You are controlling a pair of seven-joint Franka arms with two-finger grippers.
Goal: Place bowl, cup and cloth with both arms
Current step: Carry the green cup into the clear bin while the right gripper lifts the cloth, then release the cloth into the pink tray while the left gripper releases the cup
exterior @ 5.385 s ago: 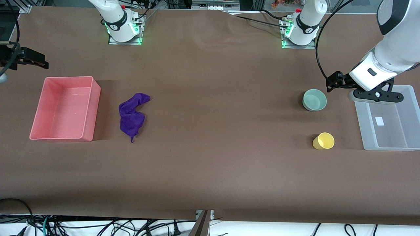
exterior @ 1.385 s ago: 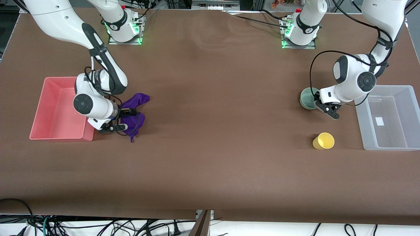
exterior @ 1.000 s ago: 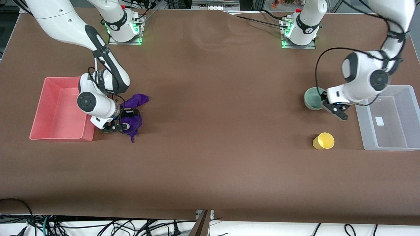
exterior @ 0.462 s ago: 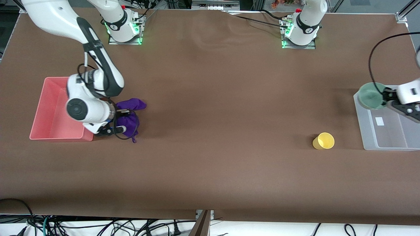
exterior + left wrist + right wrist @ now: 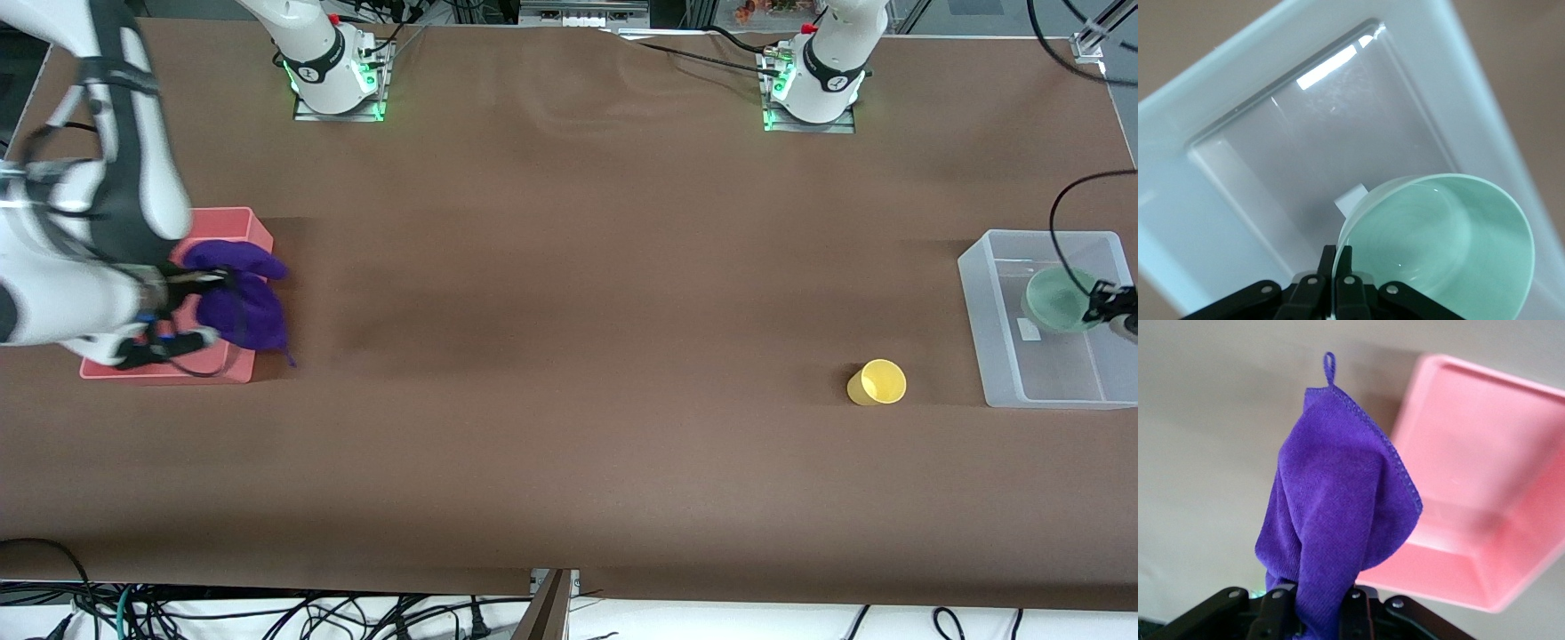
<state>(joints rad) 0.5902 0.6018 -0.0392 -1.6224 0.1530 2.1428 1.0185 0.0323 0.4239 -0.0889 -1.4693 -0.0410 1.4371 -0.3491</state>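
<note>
Overhead, left tool (image 5: pixel 1337 287) pinching bowl (image 5: pixel 1058 300) above clear bin (image 5: pixel 991 333), right tool (image 5: pixel 1313 603) pinching cloth (image 5: pixel 238 300) above pink bin (image 5: pixel 238 366).

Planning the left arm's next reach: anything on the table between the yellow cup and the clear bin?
Nothing. In the front view, the stretch between the cup and the clear bin is bare brown table. The left gripper holds the bowl over that bin.
</note>
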